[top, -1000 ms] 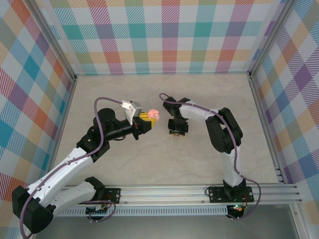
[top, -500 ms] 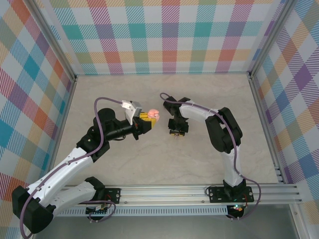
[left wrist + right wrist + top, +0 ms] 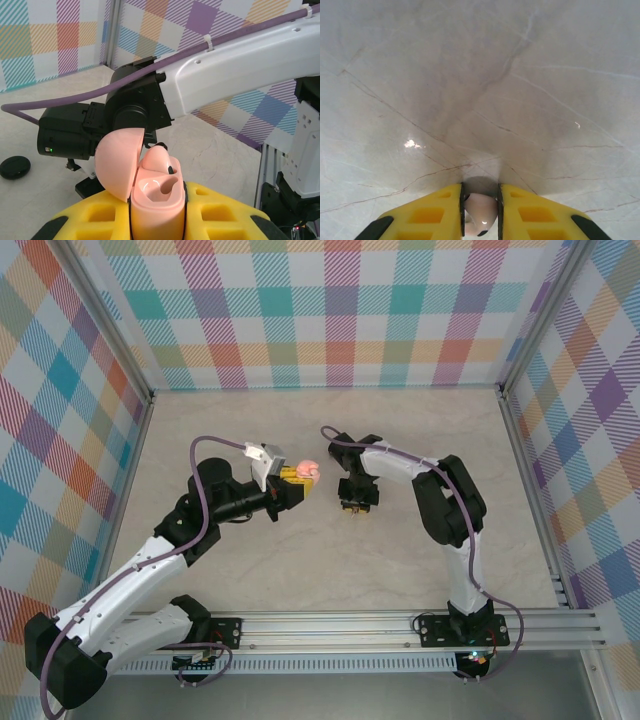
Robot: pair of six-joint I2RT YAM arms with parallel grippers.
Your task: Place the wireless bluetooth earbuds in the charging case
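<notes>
One pale pink earbud (image 3: 159, 161) looks seated in the open pink charging case (image 3: 152, 220), which the left gripper (image 3: 157, 207) pinches, its near socket empty — the second pink earbud (image 3: 480, 215), pinched by the right gripper (image 3: 480, 196) close to the table (image 3: 520, 75), remains to insert.

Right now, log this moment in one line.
left gripper: shut on open pale pink charging case | case: seated pink earbud, one slot empty | right gripper: shut on small pale pink earbud

charging case (image 3: 156, 207): base cut off | pink earbud (image 3: 480, 210): sides hidden
</notes>
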